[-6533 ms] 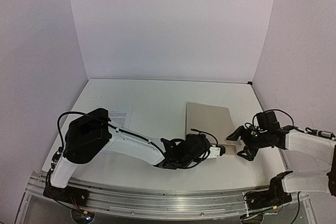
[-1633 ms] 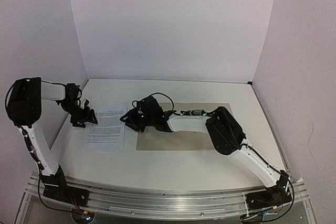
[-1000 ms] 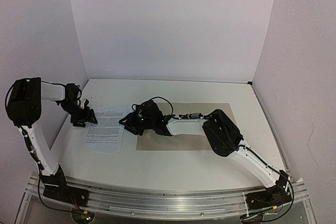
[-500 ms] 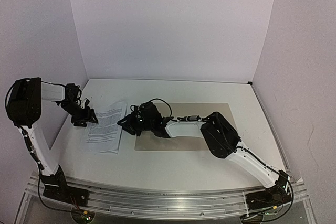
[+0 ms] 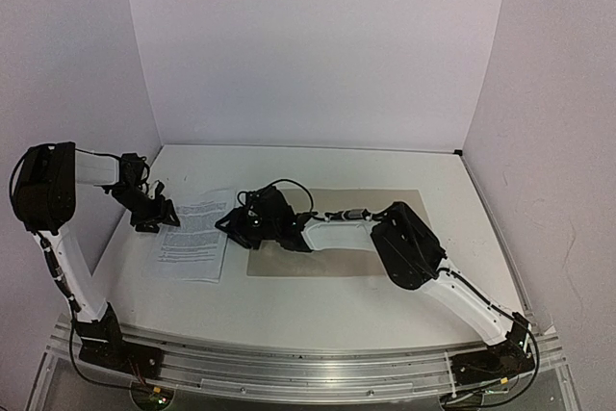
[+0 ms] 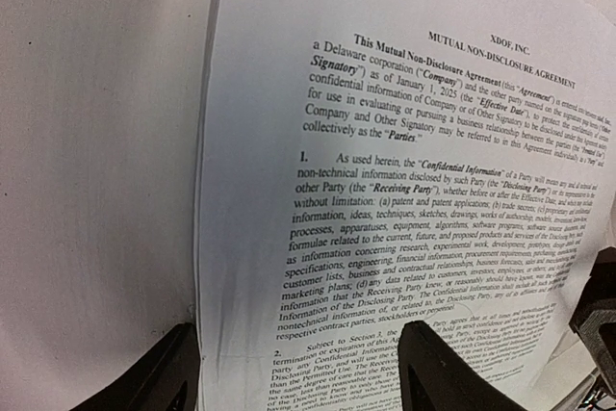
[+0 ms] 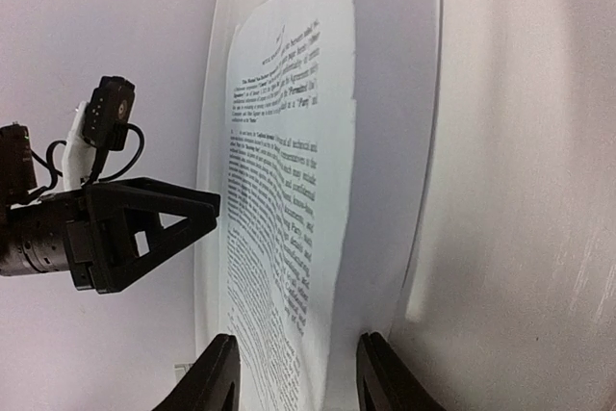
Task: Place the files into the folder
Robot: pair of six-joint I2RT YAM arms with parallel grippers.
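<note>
While both arms reach toward the table's left half, the white paper files with black printed text (image 5: pixel 191 238) lie on the white table (image 5: pixel 289 310), just left of the opened flat tan cardboard folder (image 5: pixel 308 262) and outside it. Cannot tell 1 sheet from 2. Left gripper (image 5: pixel 166 218) sits at the files' far-left corner, jaws wide, 1 finger over print, 1 over bare table. Right gripper (image 5: pixel 229 224) straddles the files' right edge, jaws partly apart, pinching nothing. Right arm crosses above the folder.
</note>
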